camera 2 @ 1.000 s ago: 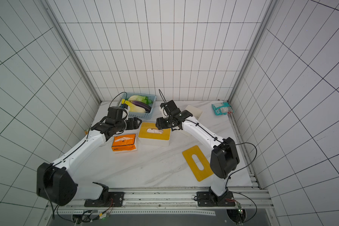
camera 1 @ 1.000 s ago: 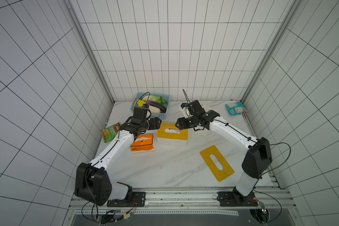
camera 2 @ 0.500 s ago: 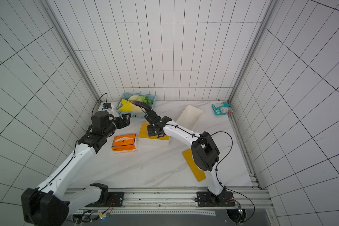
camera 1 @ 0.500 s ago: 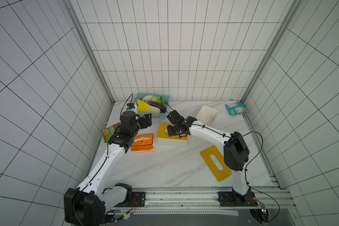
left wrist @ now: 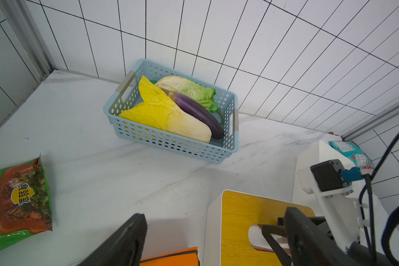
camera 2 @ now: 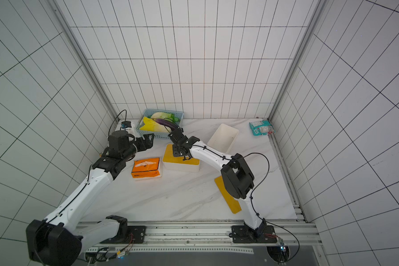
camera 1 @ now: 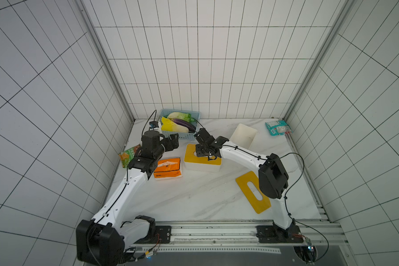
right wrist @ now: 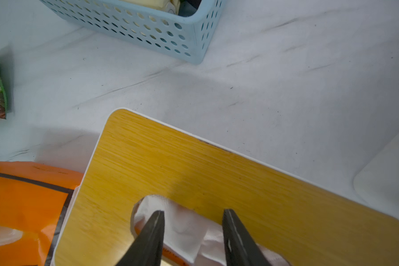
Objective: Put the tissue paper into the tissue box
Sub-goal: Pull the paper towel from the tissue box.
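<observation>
The tissue box (camera 1: 190, 161) is white with a yellow slotted lid (right wrist: 194, 165) and stands mid-table in both top views (camera 2: 171, 164). White tissue paper (right wrist: 184, 228) bulges up in the slot, also seen in the left wrist view (left wrist: 255, 237). My right gripper (right wrist: 193, 211) is open, its fingertips down at the slot on either side of the tissue (camera 1: 203, 154). An orange tissue pack (camera 1: 167, 167) lies left of the box. My left gripper (left wrist: 213, 215) is wide open and empty, held above the gap between pack and box (camera 1: 172, 142).
A blue basket (camera 1: 180, 135) of vegetables stands at the back. An open white box (camera 1: 243, 138) lies behind the right arm, and a second yellow lid (camera 1: 251, 191) lies front right. A green snack bag (camera 1: 128, 155) is at the left edge, a teal packet (camera 1: 278, 129) at the back right.
My right gripper moved left along the lid to the slot and its jaws narrowed around the tissue. My left arm drew back from the box and its gripper opened wider.
</observation>
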Motion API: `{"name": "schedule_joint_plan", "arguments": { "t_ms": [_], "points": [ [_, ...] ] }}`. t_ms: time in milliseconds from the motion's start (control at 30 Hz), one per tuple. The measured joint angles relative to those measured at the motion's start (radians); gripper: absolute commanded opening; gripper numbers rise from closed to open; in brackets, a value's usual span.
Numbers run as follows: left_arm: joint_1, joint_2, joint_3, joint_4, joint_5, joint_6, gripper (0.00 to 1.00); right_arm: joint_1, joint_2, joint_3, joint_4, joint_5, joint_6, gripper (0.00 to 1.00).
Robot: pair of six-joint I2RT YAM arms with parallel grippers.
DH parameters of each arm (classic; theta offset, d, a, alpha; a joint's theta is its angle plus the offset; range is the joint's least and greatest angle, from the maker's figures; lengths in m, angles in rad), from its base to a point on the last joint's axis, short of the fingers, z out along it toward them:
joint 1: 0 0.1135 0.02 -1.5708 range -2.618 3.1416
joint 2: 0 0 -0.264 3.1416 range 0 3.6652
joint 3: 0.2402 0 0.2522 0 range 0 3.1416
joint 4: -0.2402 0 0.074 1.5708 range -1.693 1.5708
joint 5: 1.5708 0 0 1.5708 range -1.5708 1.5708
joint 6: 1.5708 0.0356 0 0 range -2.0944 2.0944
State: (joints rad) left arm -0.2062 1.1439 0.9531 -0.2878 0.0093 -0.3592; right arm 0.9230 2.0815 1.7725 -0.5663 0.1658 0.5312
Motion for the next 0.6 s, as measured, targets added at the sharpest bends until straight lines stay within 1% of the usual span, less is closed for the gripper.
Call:
{"name": "schedule_joint_plan", "arguments": {
  "t_ms": [200, 600],
  "points": [
    [0.0, 0.002, 0.0, 0.0, 0.006, 0.0, 0.91, 0.001, 0.0, 0.0, 0.0, -0.002, 0.008, 0.43],
    [0.0, 0.002, 0.0, 0.0, 0.011, -0.001, 0.91, 0.034, 0.0, -0.024, 0.003, -0.003, 0.024, 0.43]
  ]
}}
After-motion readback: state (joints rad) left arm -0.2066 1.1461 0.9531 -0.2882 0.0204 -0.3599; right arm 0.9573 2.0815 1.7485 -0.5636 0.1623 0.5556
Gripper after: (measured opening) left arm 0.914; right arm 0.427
